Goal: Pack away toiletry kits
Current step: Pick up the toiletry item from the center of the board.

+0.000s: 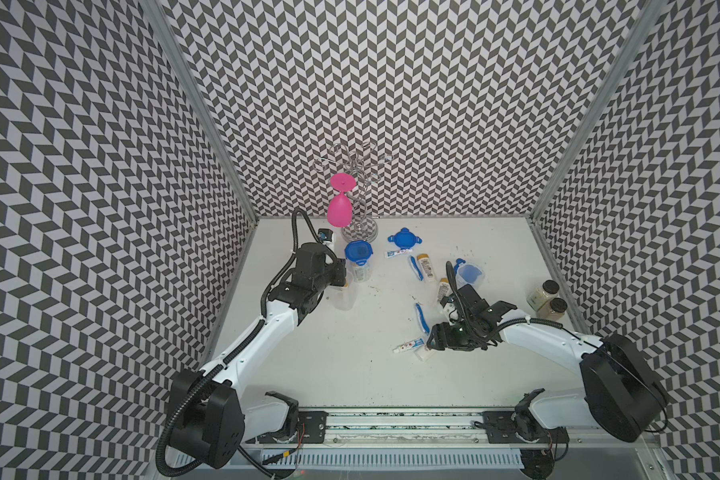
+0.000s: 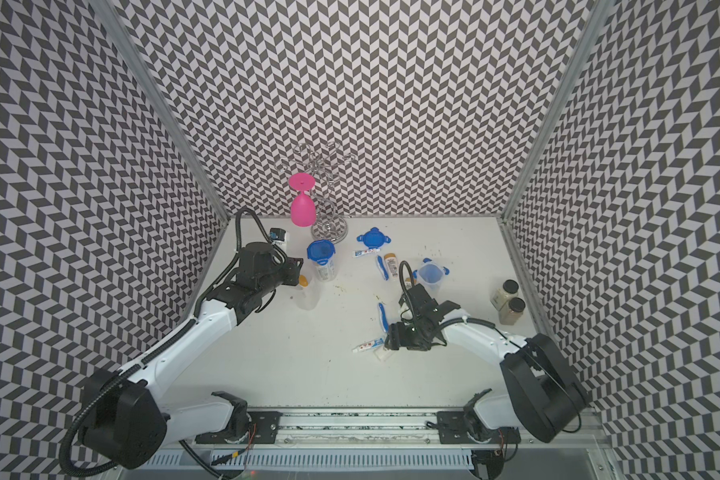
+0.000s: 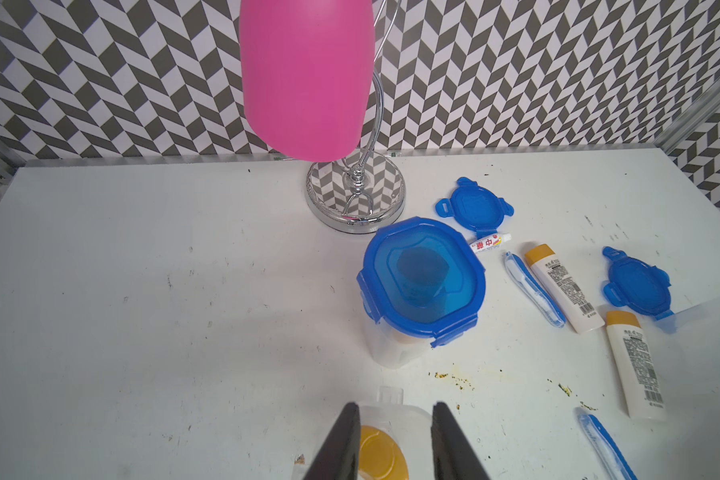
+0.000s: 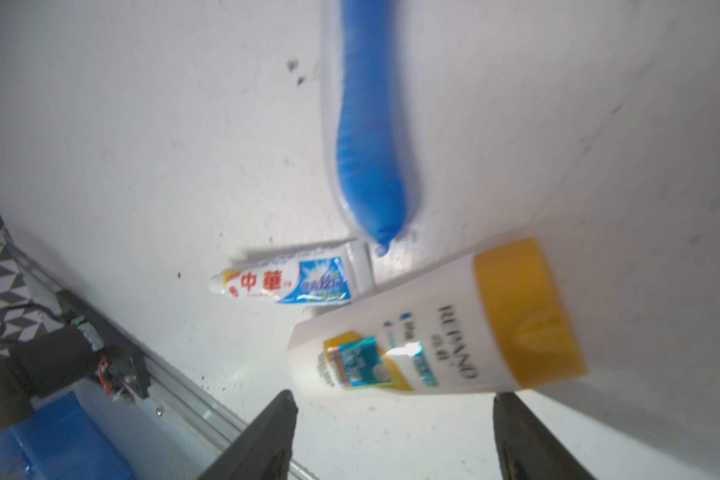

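Loading the open jar (image 1: 344, 300): left gripper (image 3: 395, 406) jaws stand parted over a bottle (image 3: 381, 453) in its mouth; right gripper (image 4: 395, 394) jaws gape, loose bottle (image 4: 412, 332) needs pinching next.

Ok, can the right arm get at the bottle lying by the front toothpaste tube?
Probably yes: the right gripper stands open just short of the bottle, nothing over it; toothpaste tube and toothbrush lie close beside.

- White tabletop (image 1: 371, 382): free at 6 o'clock.
- Pink plastic goblet (image 1: 340, 210) on silver wire rack (image 1: 360, 235) blocks 11 o'clock.
- Two black-capped jars (image 1: 541, 296) stand at 3 o'clock.
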`<control>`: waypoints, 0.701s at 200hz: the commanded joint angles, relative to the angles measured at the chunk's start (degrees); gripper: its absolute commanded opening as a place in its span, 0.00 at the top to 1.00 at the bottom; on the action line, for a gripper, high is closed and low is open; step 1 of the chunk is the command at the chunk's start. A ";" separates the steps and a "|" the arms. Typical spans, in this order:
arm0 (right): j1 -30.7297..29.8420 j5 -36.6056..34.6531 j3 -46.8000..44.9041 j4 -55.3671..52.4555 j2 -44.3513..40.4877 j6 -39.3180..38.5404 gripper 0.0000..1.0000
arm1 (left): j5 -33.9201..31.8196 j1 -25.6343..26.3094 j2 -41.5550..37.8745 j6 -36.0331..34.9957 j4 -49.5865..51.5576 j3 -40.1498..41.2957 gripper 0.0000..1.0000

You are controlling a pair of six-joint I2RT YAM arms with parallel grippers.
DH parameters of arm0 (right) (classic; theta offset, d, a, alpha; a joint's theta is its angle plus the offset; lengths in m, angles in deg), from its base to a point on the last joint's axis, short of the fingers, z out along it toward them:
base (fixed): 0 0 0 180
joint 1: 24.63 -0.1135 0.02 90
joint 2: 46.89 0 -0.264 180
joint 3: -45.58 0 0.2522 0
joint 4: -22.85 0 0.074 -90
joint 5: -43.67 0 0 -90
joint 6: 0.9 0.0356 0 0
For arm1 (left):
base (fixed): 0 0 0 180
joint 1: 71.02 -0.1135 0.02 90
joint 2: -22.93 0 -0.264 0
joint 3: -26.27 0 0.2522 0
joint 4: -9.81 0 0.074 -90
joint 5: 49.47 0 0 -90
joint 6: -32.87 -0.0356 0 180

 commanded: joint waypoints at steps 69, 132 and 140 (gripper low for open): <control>-5.61 -10.85 7.34 -0.85 8.39 -6.51 0.22 | 1.16 0.10 -3.08 0.84 1.07 1.86 0.67; -12.08 -18.64 5.74 -5.59 6.76 -5.64 0.25 | -0.50 0.12 -3.89 -0.81 2.04 0.73 0.70; -12.70 -19.12 6.29 -5.90 7.24 -5.63 0.28 | -0.42 0.11 -4.04 -0.79 2.20 0.47 0.71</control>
